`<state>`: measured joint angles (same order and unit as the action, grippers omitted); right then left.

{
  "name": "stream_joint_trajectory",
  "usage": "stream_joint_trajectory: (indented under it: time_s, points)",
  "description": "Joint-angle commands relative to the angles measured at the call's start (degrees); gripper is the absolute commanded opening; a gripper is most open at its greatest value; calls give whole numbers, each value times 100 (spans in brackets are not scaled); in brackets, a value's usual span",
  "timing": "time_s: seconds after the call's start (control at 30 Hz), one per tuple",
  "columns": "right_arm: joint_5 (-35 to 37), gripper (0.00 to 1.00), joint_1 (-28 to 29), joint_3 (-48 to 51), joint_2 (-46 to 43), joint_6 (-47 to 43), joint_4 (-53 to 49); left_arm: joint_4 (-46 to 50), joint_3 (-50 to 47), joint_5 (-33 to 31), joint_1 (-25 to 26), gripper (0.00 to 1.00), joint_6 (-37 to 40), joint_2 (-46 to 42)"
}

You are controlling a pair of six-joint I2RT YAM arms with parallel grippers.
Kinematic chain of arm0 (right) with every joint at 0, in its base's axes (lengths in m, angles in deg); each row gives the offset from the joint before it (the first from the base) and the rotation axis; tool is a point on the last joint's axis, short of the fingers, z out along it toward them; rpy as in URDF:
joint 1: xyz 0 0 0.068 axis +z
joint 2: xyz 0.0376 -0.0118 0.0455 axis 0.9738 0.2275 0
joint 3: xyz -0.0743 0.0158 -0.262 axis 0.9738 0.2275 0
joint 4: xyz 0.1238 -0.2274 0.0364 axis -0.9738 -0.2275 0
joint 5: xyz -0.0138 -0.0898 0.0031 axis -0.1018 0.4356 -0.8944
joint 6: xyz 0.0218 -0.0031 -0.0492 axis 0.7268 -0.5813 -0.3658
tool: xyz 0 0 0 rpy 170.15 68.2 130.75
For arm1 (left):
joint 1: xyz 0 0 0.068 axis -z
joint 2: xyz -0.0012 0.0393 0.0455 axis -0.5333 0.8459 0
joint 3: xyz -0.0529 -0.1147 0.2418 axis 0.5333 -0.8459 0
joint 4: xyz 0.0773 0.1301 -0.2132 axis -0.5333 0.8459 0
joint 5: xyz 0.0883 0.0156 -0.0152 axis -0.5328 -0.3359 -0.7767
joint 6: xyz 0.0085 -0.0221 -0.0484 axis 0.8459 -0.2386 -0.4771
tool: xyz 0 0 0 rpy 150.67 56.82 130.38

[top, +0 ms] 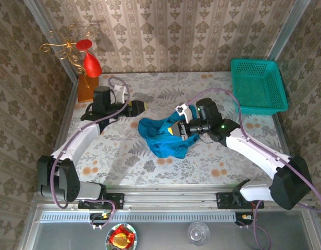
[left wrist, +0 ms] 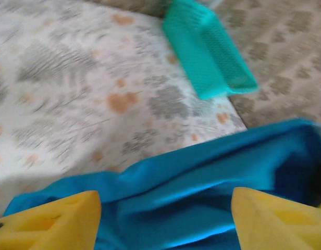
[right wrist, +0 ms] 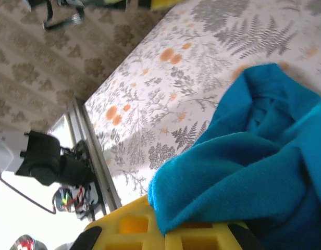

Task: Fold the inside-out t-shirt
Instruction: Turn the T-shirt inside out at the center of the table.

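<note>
Currently the t-shirt (top: pixel 159 141) sits bunched mid-table (top: pixel 119 156), nowhere near flat. My right gripper (top: pixel 179 129) is clenched on a fold, cloth draped over its fingers (right wrist: pixel 129 232), probably to lift and spread it. My left gripper (top: pixel 139 107) hangs at the shirt's far-left edge, fingers (left wrist: pixel 51 221) apart, gripping nothing. Basket (top: pixel 257 86) well apart.

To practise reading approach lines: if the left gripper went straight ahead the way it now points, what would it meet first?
Most likely the t-shirt, bunched just ahead of the open left gripper, though depth is hard to judge.
</note>
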<state>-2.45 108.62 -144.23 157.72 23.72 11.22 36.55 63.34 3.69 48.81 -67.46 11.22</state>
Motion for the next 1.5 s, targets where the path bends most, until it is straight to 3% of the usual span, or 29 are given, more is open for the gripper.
stream_joint_trajectory:
  time_s: [0.0,0.23,0.33,0.5,0.73,0.83,0.97,1.1,1.23,1.27,1.33,1.37,1.47]
  points:
    - [-822,0,12,-385,119,-1110,-476,467,354,442,407,71,738,107]
    - [-898,0,49,-460,-109,-2077,-641,994,952,936,926,70,1243,869]
    - [-155,0,49,-637,-202,-2331,-962,1146,1049,1297,1195,67,1433,1003]
    - [825,0,49,-837,-378,-2222,-957,895,668,1409,1200,70,1496,818]
    - [1601,0,49,-1536,-224,-2005,-941,634,603,1697,1203,48,1325,929]
    - [1909,0,49,-1996,3,-2010,-1272,564,635,1202,1183,29,1275,848]
    - [1747,0,49,-2125,60,-1977,-1324,590,748,447,1144,8,1151,882]
    - [1813,0,49,-1928,26,-1726,-1399,609,781,-44,1132,0,1138,781]
    - [2620,0,25,-1390,-7,-929,-1319,893,788,-909,1105,0,1278,533]
    - [2747,4,5,-1216,25,-641,-1254,931,786,-1045,1106,4,1299,493]
    - [3055,35,-21,-960,185,23,-1239,948,763,-1050,1095,11,1368,486]
    - [3214,43,-51,-902,300,405,-1338,978,780,-1031,1102,14,1386,517]
    - [3444,49,-105,-865,542,1437,-1727,1067,862,-845,1123,20,1456,647]
